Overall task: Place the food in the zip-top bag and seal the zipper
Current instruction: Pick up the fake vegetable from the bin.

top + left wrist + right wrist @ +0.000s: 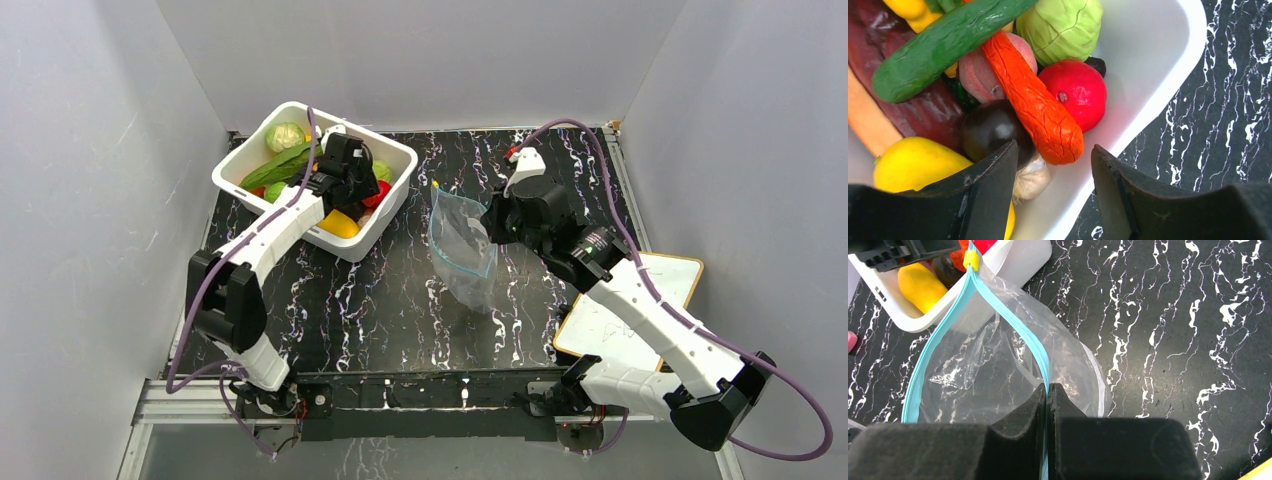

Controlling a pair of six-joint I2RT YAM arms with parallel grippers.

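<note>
Nearest the arm bases, at the right of the black marbled counter [380,300], a white board with an orange-yellow edge [625,310] is laid flat, partly covered by the right arm. Farther in, near the middle of the counter, the zip-top bag [462,250] is found, clear and crinkled, and nothing can be made out inside it. Its mouth is parted: the light-blue zipper [1046,371] is split into two strips, which are joined at a yellow slider [971,260] at the end nearest the tub. The right end effector [1048,392] is closed fully on one of these strips, the blue edge being pinched between fingers that are pressed together. Beyond the bag, at the far left of the counter, the white tub [390,205] is set at an angle to the counter's edges, and the food is heaped in it. A long green cucumber [943,45] and a pale green cabbage [1060,25] are seen at the far side of the heap. An orange carrot [1033,105] is laid over a pink piece [975,75], with a round red fruit [1080,92] just beside it. A dark purple piece [988,127], a yellow piece [913,162] and a pale beige piece [1033,180] are packed nearer the wrist camera. The left end effector [1054,146] is held above the tub with its fingers about half open and nothing gripped; the carrot's tip is framed in the gap between them.
</note>
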